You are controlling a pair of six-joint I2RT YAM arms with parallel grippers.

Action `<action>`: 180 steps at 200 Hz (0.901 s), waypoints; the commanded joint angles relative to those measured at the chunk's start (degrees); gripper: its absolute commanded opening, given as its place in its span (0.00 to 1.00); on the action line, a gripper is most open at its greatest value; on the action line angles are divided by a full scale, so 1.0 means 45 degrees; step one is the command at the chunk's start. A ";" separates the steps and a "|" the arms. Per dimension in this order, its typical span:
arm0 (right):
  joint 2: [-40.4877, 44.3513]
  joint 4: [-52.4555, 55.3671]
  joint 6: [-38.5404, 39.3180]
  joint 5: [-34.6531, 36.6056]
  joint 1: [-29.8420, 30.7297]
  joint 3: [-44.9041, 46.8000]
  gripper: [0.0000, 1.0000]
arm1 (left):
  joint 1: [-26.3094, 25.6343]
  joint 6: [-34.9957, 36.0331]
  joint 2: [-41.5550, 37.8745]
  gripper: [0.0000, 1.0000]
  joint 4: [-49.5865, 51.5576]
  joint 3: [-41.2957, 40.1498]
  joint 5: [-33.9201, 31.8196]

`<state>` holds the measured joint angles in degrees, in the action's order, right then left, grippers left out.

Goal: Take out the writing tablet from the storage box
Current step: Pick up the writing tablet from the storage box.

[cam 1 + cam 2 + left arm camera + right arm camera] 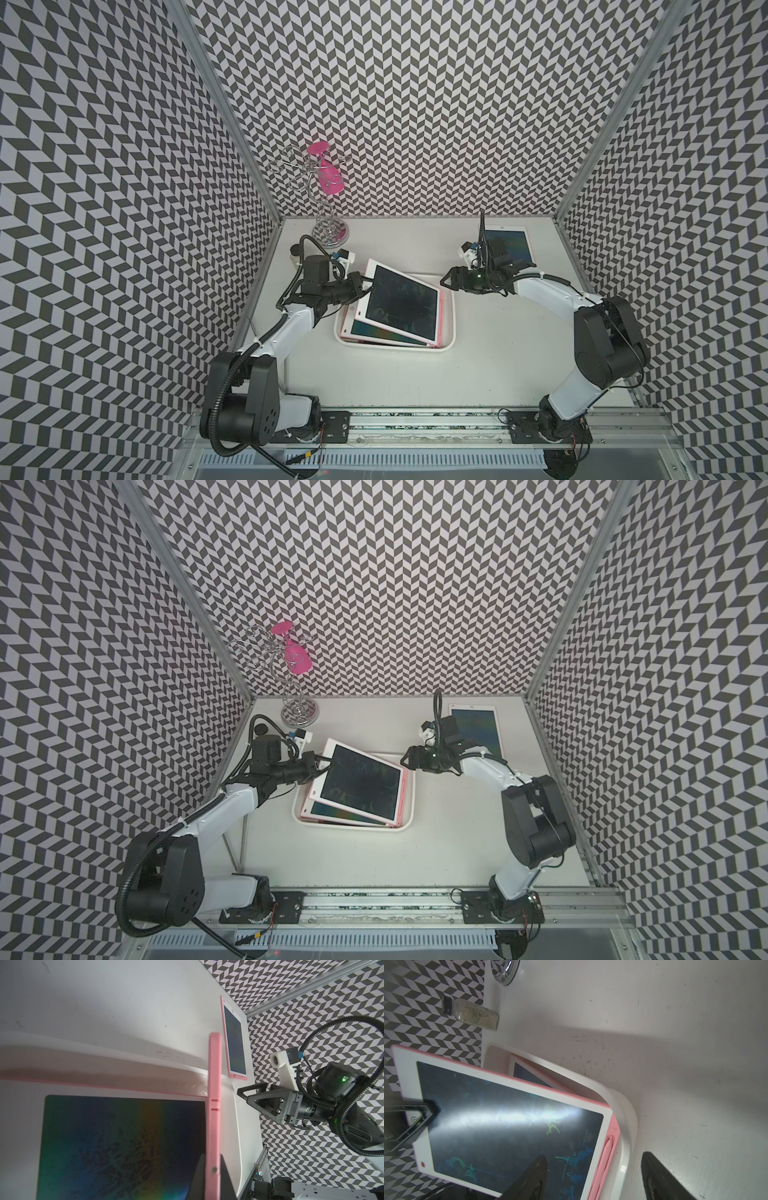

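Writing tablet [401,303] is slanting over the storage box [451,332], with the left claw [365,289] clamping its raised short edge. It is probably stiff, light and slick, so gripping the frame is looking safest. At least one more tablet [374,332] is lying beneath, and another tablet [509,245] is resting on the bench [415,374]. The right claw [446,282] is hovering apart, empty.
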<state>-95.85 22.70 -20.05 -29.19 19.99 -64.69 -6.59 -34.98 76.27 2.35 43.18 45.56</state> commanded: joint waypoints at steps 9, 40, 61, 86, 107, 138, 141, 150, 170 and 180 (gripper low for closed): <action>0.0577 -0.0621 0.0428 -0.0482 -0.0067 0.0150 0.72 | 0.0155 0.0459 -0.0380 0.00 0.0141 0.0512 0.0038; 0.0701 -0.0785 0.0481 -0.0618 -0.0067 0.0369 0.72 | 0.0195 0.0372 -0.0604 0.00 0.0123 0.0523 -0.0018; 0.0846 -0.0825 0.0511 -0.0554 -0.0086 0.0450 0.73 | 0.0274 0.0293 -0.0767 0.00 0.0096 0.0578 0.0019; 0.1019 -0.0786 0.0670 -0.0424 -0.0091 0.0501 0.73 | 0.0439 0.0310 -0.0922 0.00 0.0329 0.0948 0.0076; 0.1199 -0.0876 0.0637 -0.0476 -0.0125 0.0650 0.73 | 0.0538 0.0214 -0.0992 0.00 0.0356 0.1265 0.0172; 0.1509 -0.1191 0.0494 -0.1034 -0.0184 0.0984 0.73 | 0.0720 -0.0231 -0.0891 0.00 0.0157 0.1783 0.0713; 0.1527 -0.1223 0.0463 -0.1084 -0.0184 0.1011 0.73 | 0.0746 -0.0309 -0.0867 0.00 0.0115 0.1822 0.0805; 0.1601 -0.1286 0.0437 -0.1224 -0.0206 0.1101 0.73 | 0.0814 -0.0477 -0.0846 0.00 0.0024 0.2027 0.1076; 0.1744 -0.1610 0.0338 -0.1717 -0.0296 0.1364 0.72 | 0.0878 -0.0821 -0.0874 0.00 -0.0198 0.2359 0.1425; 0.1815 -0.1976 0.0207 -0.2256 -0.0400 0.1600 0.72 | 0.0879 -0.1001 -0.0860 0.00 -0.0285 0.2482 0.1615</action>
<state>-90.11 19.22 -18.41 -34.30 19.11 -59.44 -3.09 -36.60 73.54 5.17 51.40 48.71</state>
